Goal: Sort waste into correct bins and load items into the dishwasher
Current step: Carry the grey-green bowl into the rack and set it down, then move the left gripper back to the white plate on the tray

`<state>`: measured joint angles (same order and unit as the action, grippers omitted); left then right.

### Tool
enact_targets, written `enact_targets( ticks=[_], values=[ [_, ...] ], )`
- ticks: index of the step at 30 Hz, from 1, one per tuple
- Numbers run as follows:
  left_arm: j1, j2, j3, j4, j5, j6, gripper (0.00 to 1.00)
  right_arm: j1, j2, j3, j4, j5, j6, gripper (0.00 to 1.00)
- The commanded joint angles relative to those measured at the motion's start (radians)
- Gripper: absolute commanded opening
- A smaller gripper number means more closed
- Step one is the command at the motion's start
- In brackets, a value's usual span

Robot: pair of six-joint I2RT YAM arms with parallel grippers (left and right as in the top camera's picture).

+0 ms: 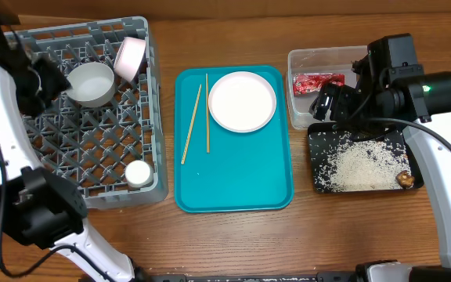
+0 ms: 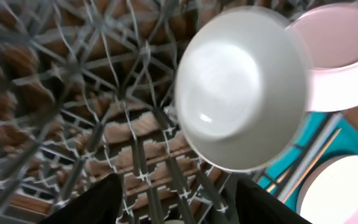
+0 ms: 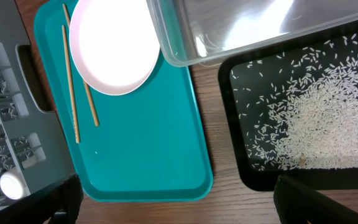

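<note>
Overhead: chopsticks (image 1: 207, 113) beside plate (image 1: 242, 101) on tray (image 1: 233, 172)

Dish count: one large plate (image 1: 242, 101), two bowls, one cup (image 1: 138, 173). Two chopsticks (image 1: 191, 124) (image 1: 207, 113) and one wrapper (image 1: 318, 82) are present.

Tabletop robotics lab: wooden table (image 1: 327, 235), grey dish rack (image 1: 69, 149), teal tray (image 1: 241, 172).

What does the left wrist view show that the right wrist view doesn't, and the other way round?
Left wrist only: the two bowls in the rack. Right wrist only: the tub, the black tray with rice, and the cup. Both: rack, teal tray, large plate, chopsticks.
</note>
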<state>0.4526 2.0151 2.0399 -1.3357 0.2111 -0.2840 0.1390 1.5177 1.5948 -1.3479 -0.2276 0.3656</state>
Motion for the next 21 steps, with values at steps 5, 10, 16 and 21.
enact_targets(
  ticks=[5, 10, 16, 21],
  values=[
    [-0.027, 0.027, -0.224, 0.209, 0.045, 0.037, 0.57, -0.002, -0.008, 0.010, 0.003, 0.010, 0.002, 1.00],
    [-0.028, 0.027, -0.230, 0.235, -0.013, 0.037, 0.33, -0.002, -0.008, 0.010, 0.003, 0.010, 0.002, 1.00],
    [-0.029, 0.027, -0.230, 0.232, -0.012, 0.033, 0.04, -0.002, -0.008, 0.010, 0.003, 0.010, 0.002, 1.00],
    [-0.042, 0.021, -0.207, 0.206, -0.017, 0.034, 0.04, -0.002, -0.008, 0.010, 0.003, 0.010, 0.002, 1.00]
  ],
)
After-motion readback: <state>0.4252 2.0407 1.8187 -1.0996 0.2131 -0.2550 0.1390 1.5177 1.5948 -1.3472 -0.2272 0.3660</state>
